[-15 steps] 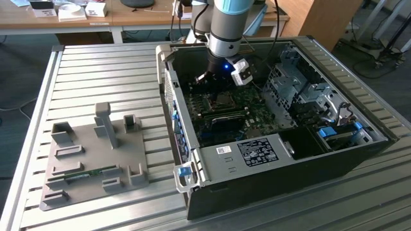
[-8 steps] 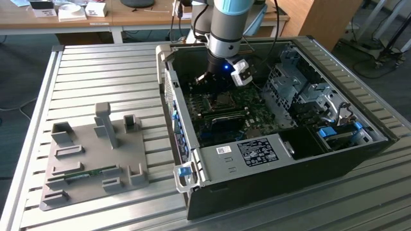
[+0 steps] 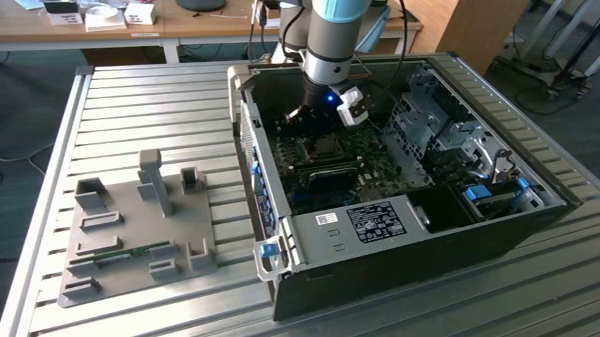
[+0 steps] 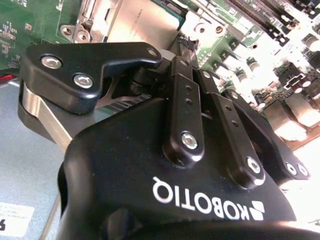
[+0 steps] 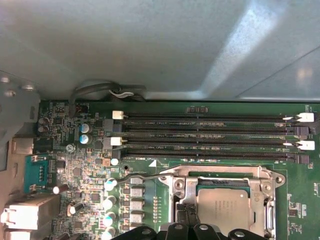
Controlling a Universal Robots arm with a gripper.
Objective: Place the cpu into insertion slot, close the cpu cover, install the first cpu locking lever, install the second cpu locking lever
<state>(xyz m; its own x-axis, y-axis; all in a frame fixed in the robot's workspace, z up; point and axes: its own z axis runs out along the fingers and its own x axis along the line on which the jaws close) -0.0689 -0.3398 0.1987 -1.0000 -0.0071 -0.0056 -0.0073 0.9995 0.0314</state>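
Close beneath the wrist, the black gripper (image 5: pixel 197 231) stands over the near edge of the processor socket, inside the open computer case (image 3: pixel 394 242). Whether it is spread or pressed together cannot be told from any view, nor can contact with the socket hardware be confirmed. In the first wrist view its tip sits just beside the cpu (image 5: pixel 223 204).

The cpu is seated in the insertion slot (image 5: pixel 274 177), silver-grey top facing up. The cpu cover (image 5: pixel 187 196) appears to lie down flat around it, with the chip's top showing through the square cut-out. A thin wire lever (image 5: pixel 142 176) runs out from one corner of the socket across the green motherboard (image 5: pixel 75 165), beside a row of small capacitors. Whether it is latched cannot be told.

Beyond the socket, four long black memory slots (image 5: pixel 210 132) lie parallel, close to the case wall.

In the exterior view the arm (image 3: pixel 328 35) descends steeply into the case. The case rests on a slatted metal table (image 3: pixel 140 91). To the exterior view's left of the case, well apart from it, stands a grey fixture tray (image 3: pixel 192 217) carrying a green memory stick (image 3: pixel 122 254). Wooden desks (image 3: pixel 187 24) stand behind the table.
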